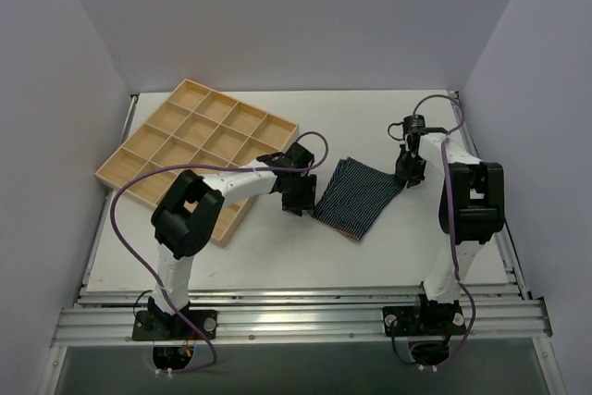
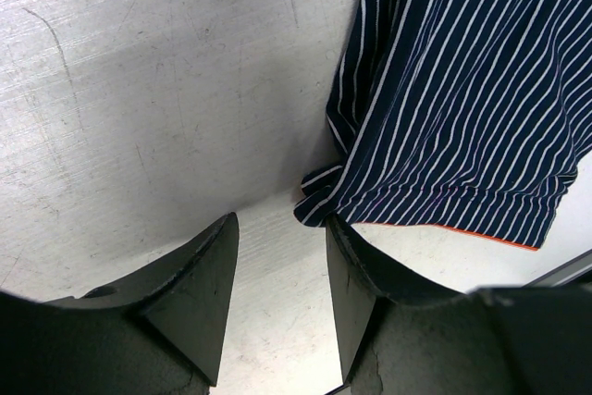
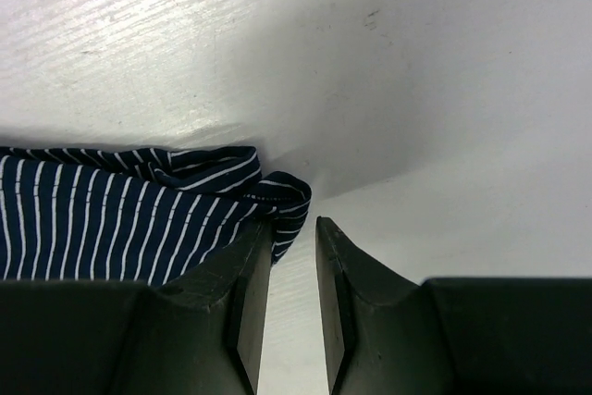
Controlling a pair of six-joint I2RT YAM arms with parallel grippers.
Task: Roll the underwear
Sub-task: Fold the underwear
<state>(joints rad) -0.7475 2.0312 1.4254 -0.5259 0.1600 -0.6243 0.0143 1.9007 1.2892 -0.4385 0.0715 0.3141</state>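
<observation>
The underwear (image 1: 361, 193) lies flat and folded on the white table between both arms, navy with thin white stripes and a reddish edge along its near side. My left gripper (image 1: 301, 193) sits at its left corner, low over the table. In the left wrist view the gripper (image 2: 277, 256) is open and empty, and the cloth (image 2: 462, 90) has its corner just past the right fingertip (image 2: 347, 247). My right gripper (image 1: 404, 173) is at the right corner. In the right wrist view it (image 3: 293, 228) is narrowly open, with the cloth (image 3: 120, 210) beside its left fingertip.
A wooden tray (image 1: 215, 117) with several cells lies at the back left, with the left arm crossing over its near corner. White walls enclose the table on three sides. A metal rail (image 1: 305, 316) runs along the near edge.
</observation>
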